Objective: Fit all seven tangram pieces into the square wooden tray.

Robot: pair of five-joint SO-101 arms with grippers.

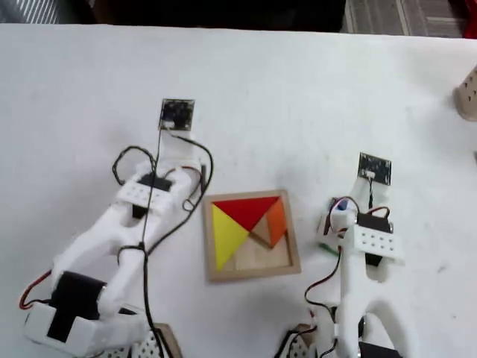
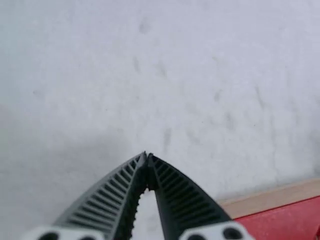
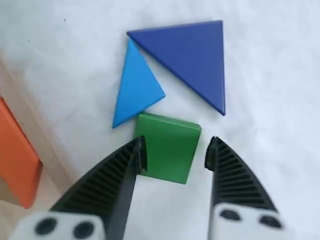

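Note:
The square wooden tray (image 1: 292, 246) lies between the two arms. In it are a red triangle (image 1: 248, 209), a yellow triangle (image 1: 226, 235) and an orange piece (image 1: 276, 221). My right gripper (image 3: 176, 147) is open just right of the tray, one finger on each side of a green square (image 3: 167, 147) on the table. Beyond the square lie a light blue triangle (image 3: 136, 82) and a dark blue triangle (image 3: 192, 60), touching each other. My left gripper (image 2: 146, 157) is shut and empty above the white table, close to the tray's rim (image 2: 270, 197) by the red triangle (image 2: 285, 220).
The left arm (image 1: 149, 194) stretches along the tray's left side and the right arm (image 1: 369, 242) stands at its right. A pegged wooden object (image 1: 467, 93) sits at the table's far right edge. The orange piece (image 3: 15, 155) and tray rim (image 3: 52, 167) show beside the right gripper.

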